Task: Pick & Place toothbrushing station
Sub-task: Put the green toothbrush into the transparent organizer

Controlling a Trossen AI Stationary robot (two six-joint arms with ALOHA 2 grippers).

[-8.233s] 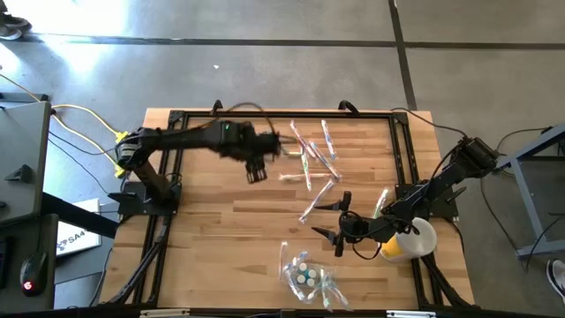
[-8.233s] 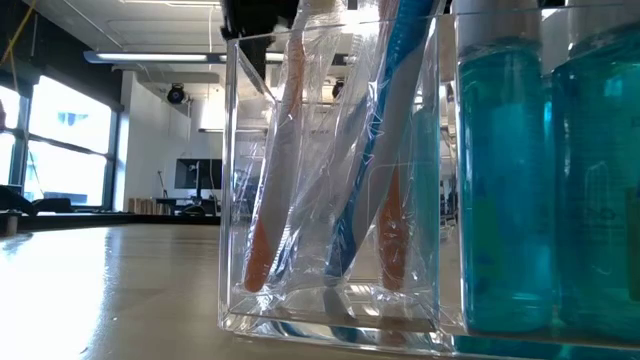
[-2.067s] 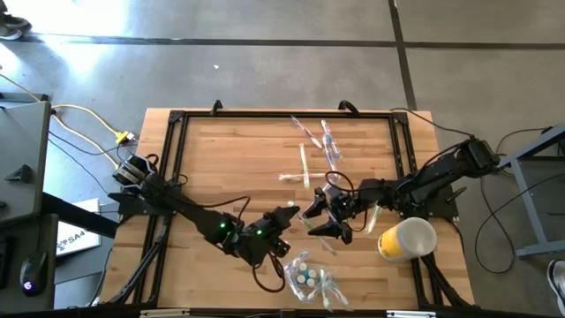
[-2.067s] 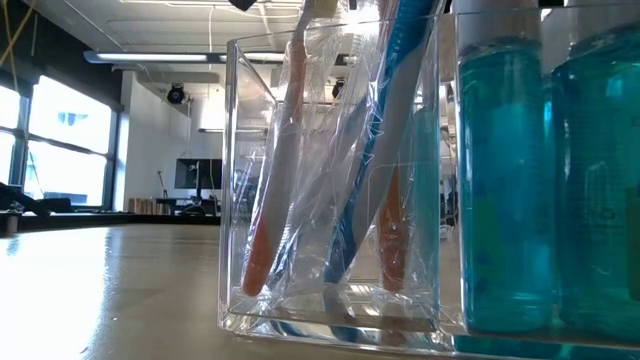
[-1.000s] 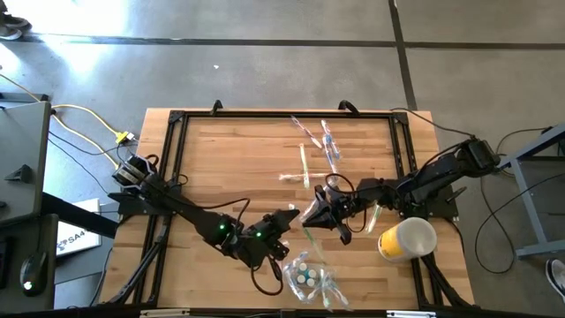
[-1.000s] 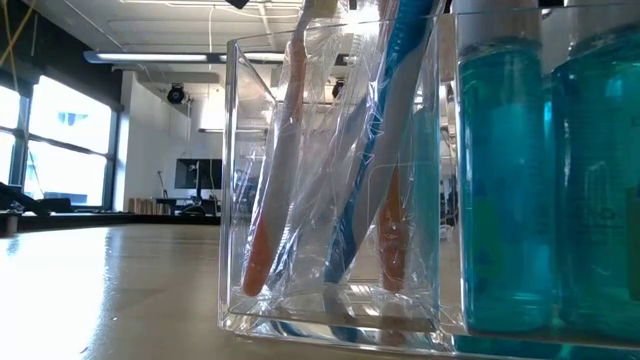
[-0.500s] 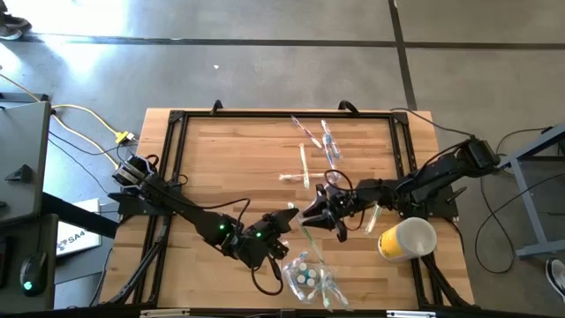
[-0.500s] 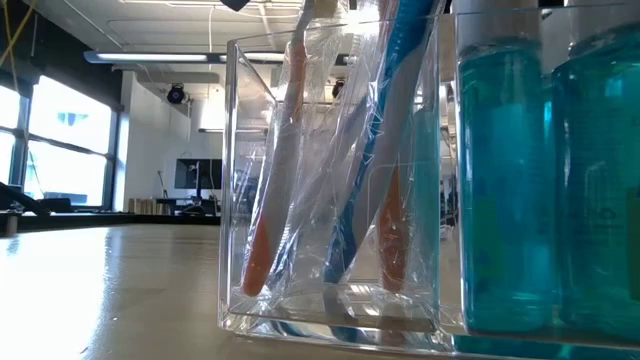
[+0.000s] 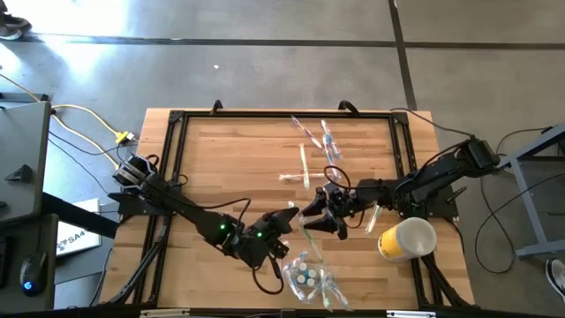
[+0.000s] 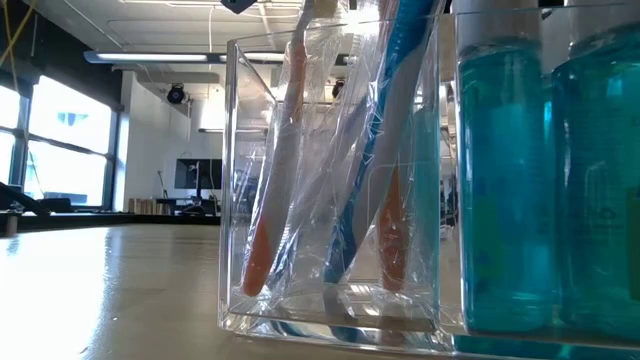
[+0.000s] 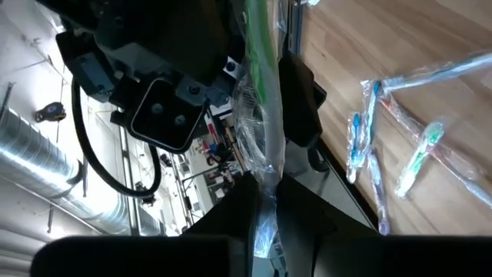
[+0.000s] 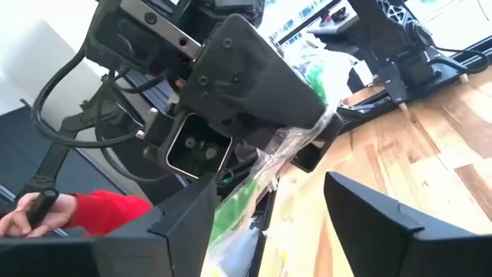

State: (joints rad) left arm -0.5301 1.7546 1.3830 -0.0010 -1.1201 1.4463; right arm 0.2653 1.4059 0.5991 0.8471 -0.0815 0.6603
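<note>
A green toothbrush in clear wrap is held above the table's near middle. My left gripper is shut on it. My right gripper faces it from the table's right, open. The wrapped brush runs between the right gripper's fingers, close to one finger; I cannot tell whether they touch. A clear holder with several wrapped toothbrushes stands at the near edge beside teal bottles. My left gripper pinches the toothbrush's clear wrap between its two shut fingers, at one end of the brush. The fingers reach about level from the table's left. The brush sticks out past the fingertips toward my right gripper, lifted clear of the table.
Several wrapped toothbrushes lie loose on the far middle of the table. A white and yellow cup stands at the right, near the right arm. The clear holder sits just nearside of both grippers. A person's red sleeve shows beyond the table.
My right gripper has closed a little around the wrapped toothbrush and rolled a lot, without shifting place. My left gripper has taken hold, and the brush is lifted between the two grippers.
</note>
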